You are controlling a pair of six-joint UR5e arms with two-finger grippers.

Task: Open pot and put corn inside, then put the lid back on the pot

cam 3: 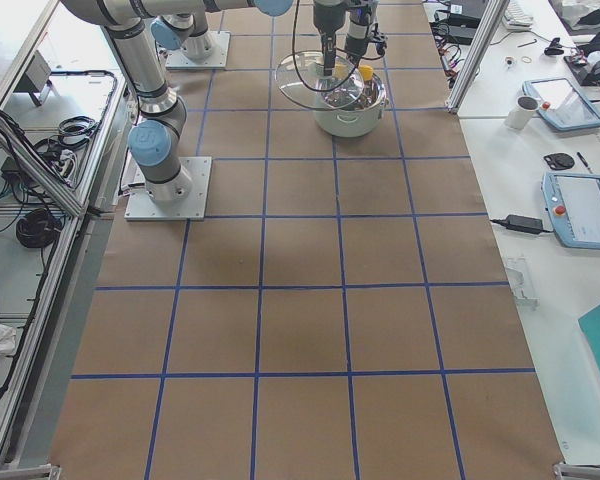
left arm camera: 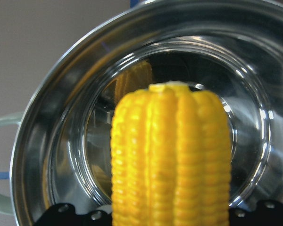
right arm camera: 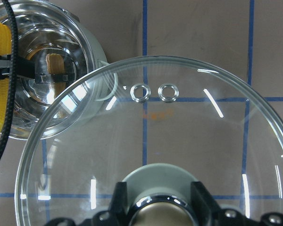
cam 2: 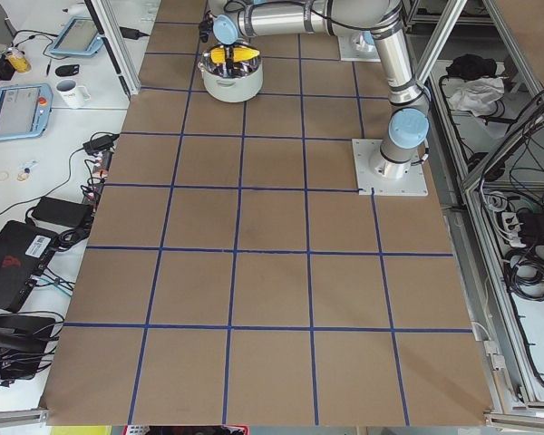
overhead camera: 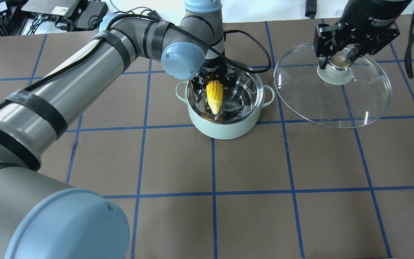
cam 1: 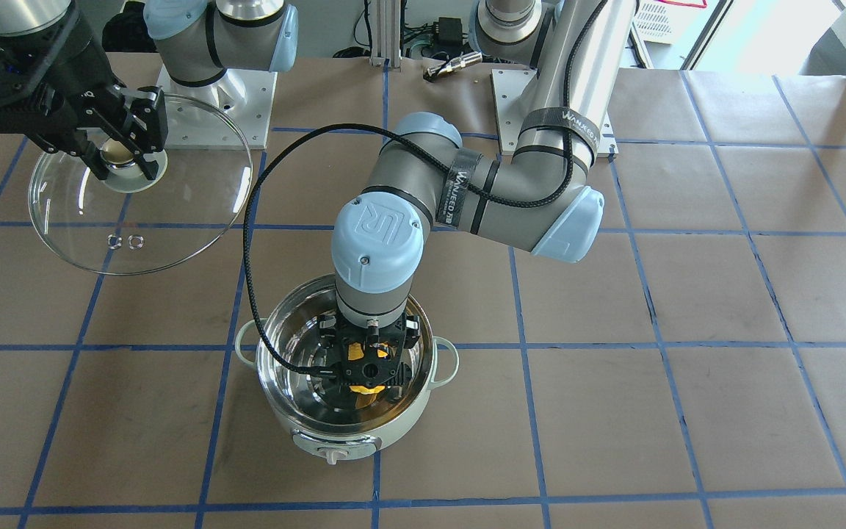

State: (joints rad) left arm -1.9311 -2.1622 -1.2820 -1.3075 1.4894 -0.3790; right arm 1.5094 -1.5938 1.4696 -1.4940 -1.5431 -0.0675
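The mint-green pot [overhead camera: 225,131] [cam 1: 333,455] stands open near the table's middle, its knob facing away from the robot. My left gripper [overhead camera: 214,83] is inside the pot's mouth, shut on the thick end of the yellow corn [overhead camera: 215,97], whose pale tip points level toward the robot over the steel bowl. The tip does not touch the bottom. The left wrist view shows the corn [left arm camera: 172,155] over the pot's interior [left arm camera: 61,136]. My right gripper [overhead camera: 337,64] is shut on the knob of the glass lid [overhead camera: 336,106] and holds it to the pot's right, off the table.
The arms' base plates [cam 1: 217,95] [cam 1: 518,92] sit at the robot's table edge, with a small metal cylinder [cam 1: 452,66] and cables between them. The left arm's black cable [cam 1: 247,242] loops over the pot's side. Blue tape lines grid the brown tabletop.
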